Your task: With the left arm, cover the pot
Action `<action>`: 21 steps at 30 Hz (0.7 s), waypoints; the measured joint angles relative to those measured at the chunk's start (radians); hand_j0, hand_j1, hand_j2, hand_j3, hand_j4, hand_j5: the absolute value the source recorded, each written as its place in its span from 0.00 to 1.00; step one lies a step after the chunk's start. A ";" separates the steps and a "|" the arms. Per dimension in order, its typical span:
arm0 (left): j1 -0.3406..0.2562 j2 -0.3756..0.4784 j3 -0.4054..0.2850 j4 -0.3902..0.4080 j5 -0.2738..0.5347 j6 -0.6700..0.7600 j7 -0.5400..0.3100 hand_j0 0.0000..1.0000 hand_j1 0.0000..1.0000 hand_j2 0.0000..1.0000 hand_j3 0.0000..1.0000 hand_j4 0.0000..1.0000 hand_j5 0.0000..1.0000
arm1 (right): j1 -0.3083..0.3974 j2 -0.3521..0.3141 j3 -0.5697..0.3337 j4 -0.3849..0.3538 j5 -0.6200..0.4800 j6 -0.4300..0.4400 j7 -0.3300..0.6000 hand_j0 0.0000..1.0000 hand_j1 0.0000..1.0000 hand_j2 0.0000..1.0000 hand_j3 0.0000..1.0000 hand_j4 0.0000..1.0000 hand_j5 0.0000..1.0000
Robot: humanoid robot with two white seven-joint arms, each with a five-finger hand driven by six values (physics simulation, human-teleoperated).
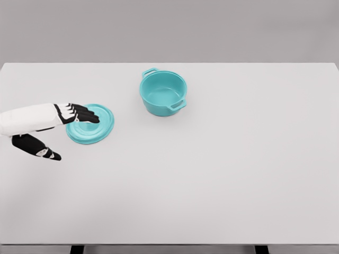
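The white left hand [53,124] with black fingers [79,112] is reaching in from the left, its thumb hanging apart below and its four fingers lying extended over the far-left and middle part of the flat, round, teal lid [91,123]. The fingers are spread, not clamped on anything. To do this step well, I judge that the fingertips should be centring over the raised knob hidden beneath the fingers, and thumb and fingers closing on it squarely so the lid lifts level. The lid is looking smooth and glossy, with concentric ridges, and is lying flat on the matte white table [222,169]. Farther off, beyond and right of the fingertips, the round teal pot [163,93] with two loop handles is standing open and uncovered, well apart from the lid.
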 measured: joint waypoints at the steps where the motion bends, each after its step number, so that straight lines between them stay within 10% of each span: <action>1: 0.000 0.000 -0.002 0.000 0.000 0.000 0.000 1.00 1.00 1.00 1.00 1.00 1.00 | 0.003 0.000 0.000 0.001 -0.001 0.000 0.000 1.00 1.00 1.00 1.00 1.00 1.00; 21: -0.014 -0.148 0.017 0.001 0.110 0.098 0.000 1.00 1.00 1.00 1.00 1.00 1.00 | 0.003 0.000 -0.001 0.002 -0.003 0.000 0.000 1.00 1.00 1.00 1.00 1.00 1.00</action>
